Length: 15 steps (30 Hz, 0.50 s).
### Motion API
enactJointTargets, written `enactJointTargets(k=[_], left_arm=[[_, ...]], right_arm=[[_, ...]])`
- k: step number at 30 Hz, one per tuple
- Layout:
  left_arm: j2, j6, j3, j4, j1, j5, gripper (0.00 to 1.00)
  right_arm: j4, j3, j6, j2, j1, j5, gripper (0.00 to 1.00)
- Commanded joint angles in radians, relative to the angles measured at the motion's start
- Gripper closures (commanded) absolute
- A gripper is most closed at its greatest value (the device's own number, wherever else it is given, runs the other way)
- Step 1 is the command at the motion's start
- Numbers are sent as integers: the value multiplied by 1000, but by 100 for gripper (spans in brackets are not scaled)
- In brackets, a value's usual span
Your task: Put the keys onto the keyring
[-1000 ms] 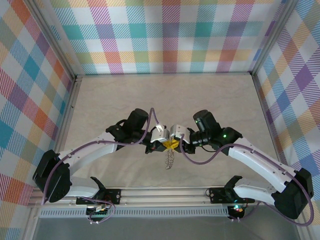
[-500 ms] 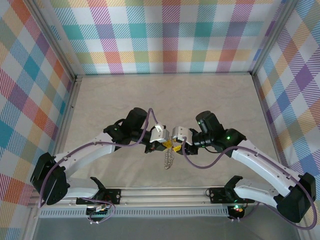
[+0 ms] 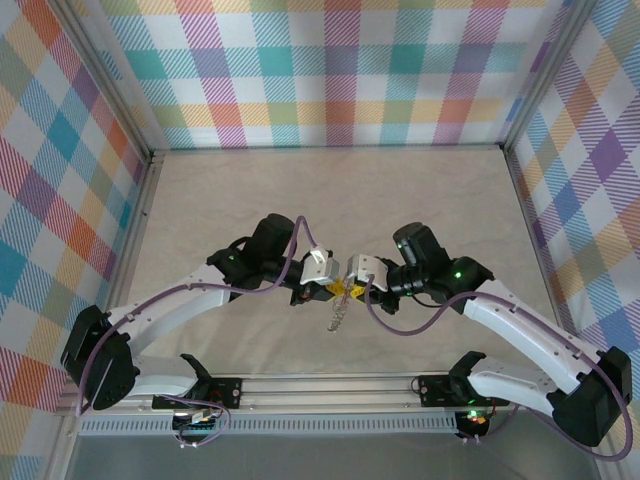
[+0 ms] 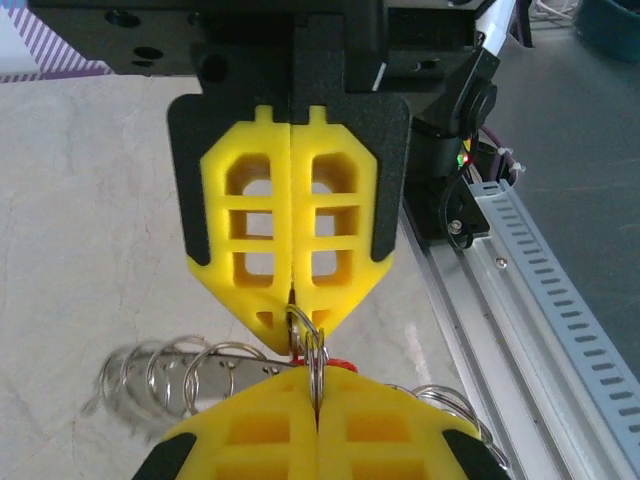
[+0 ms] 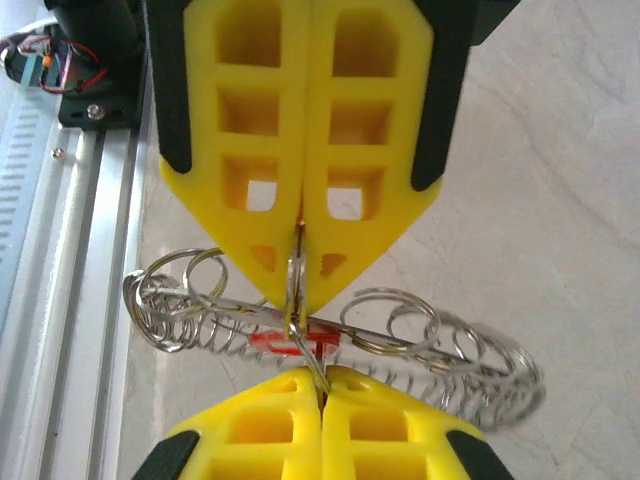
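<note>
The left gripper [image 3: 333, 291] and right gripper [image 3: 350, 290] meet tip to tip above the beige marbled table, back from the middle of its near edge. Each pair of yellow fingers is pressed together on a thin wire loop of the silvery-grey, wreath-like metal keyring [image 3: 338, 316], which hangs from them. The tiny key [image 5: 290, 343] with a red plastic head sits against the ring's coils between the two sets of tips.
</note>
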Motion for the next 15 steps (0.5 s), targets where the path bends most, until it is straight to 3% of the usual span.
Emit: enactJointTargets(k=[1, 15], left_arm=[[-17, -2, 25, 67, -9, 28, 100], [-22, -104, -19, 227, -8, 25, 100]], right_arm=[[-18, -10, 6, -21, -16, -77, 100], [44, -77, 61, -3, -25, -126, 100]])
